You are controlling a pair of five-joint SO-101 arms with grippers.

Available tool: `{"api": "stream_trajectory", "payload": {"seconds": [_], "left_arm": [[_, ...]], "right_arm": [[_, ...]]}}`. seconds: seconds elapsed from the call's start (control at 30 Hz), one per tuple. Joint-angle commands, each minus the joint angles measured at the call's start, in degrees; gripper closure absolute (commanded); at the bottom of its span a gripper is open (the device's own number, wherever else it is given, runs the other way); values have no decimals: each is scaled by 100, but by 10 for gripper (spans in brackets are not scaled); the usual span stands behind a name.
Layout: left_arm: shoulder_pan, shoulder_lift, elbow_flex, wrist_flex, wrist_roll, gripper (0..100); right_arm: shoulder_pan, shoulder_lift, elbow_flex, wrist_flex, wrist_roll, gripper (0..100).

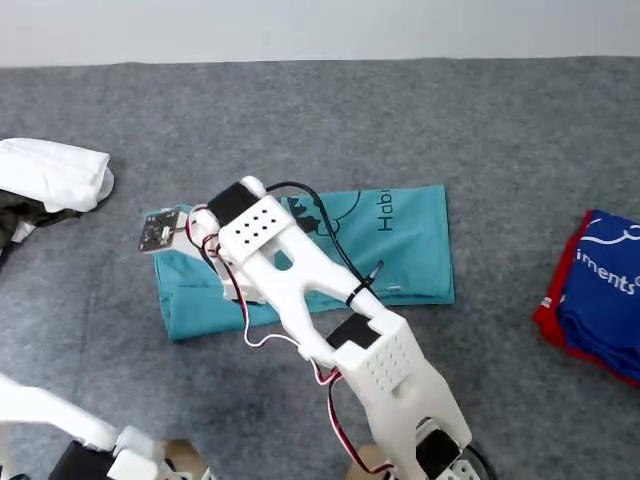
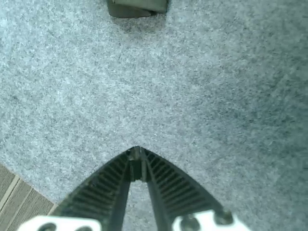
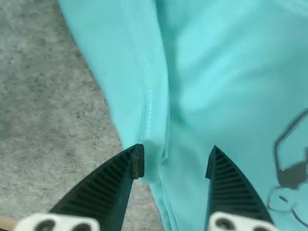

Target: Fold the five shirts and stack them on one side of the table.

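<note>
A teal shirt [image 1: 400,245], folded into a long band with a dark print, lies on the grey carpeted table [image 1: 300,110] at mid-table. The white right arm [image 1: 300,280] stretches over its left half. In the right wrist view my right gripper [image 3: 176,153] is open, its black ribbed fingers [image 3: 120,178] straddling a folded seam edge of the teal shirt [image 3: 231,72] close above the cloth. My left gripper [image 2: 137,153] is shut with nothing in it, hovering over bare carpet near the table's front left edge.
A folded white shirt [image 1: 55,172] sits on a dark garment [image 1: 30,212] at the far left. A blue shirt [image 1: 605,290] lies on a red one [image 1: 548,310] at the right edge. A dark object [image 2: 137,7] lies ahead of the left gripper. Wooden floor [image 2: 14,202] shows past the table edge.
</note>
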Motion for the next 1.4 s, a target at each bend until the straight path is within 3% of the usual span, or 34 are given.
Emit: {"api": "stream_trajectory", "payload": {"seconds": [0.0, 0.5, 0.8, 1.37], "left_arm": [[35, -132, -31, -149, -9, 996], [35, -132, -31, -149, -18, 996], [35, -132, -31, -149, -18, 996], [0, -132, -31, -149, -18, 996]], "right_arm": [[-4, 22, -290, -180, -62, 779], [-189, 303, -299, -171, -62, 788], [-154, 303, -299, -163, -53, 972], [233, 40, -475, -189, 466, 987]]}}
